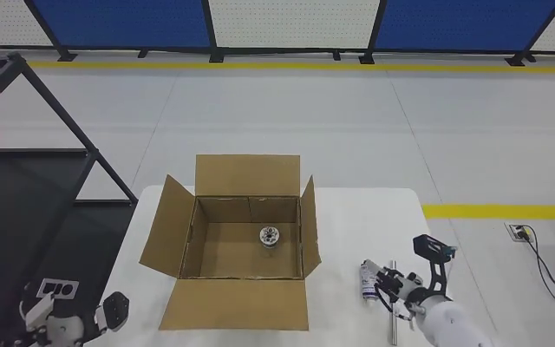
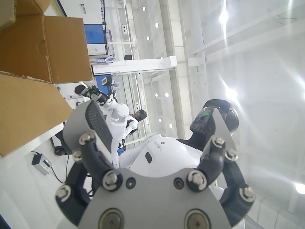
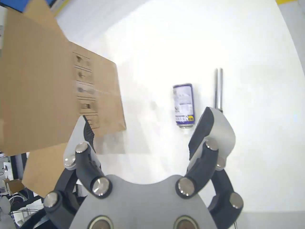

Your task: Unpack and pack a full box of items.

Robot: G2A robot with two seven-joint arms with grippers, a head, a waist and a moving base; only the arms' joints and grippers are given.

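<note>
Likely mid-unpacking with right gripper and left gripper wide open, empty; next, reaching for can on table.

Top camera: high overhead, facing down on the table. Left wrist camera: low beside the box, facing up at the ceiling. Right wrist camera: near the table, angled down. Shared: box in all views; can and rod in top and right wrist views.

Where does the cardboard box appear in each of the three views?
Top view: cardboard box mid-picture on the table, flaps open.
Left wrist view: box flaps beyond the left gripper.
Right wrist view: box across from the can.
Shared landmark: blue wall panels.
</note>
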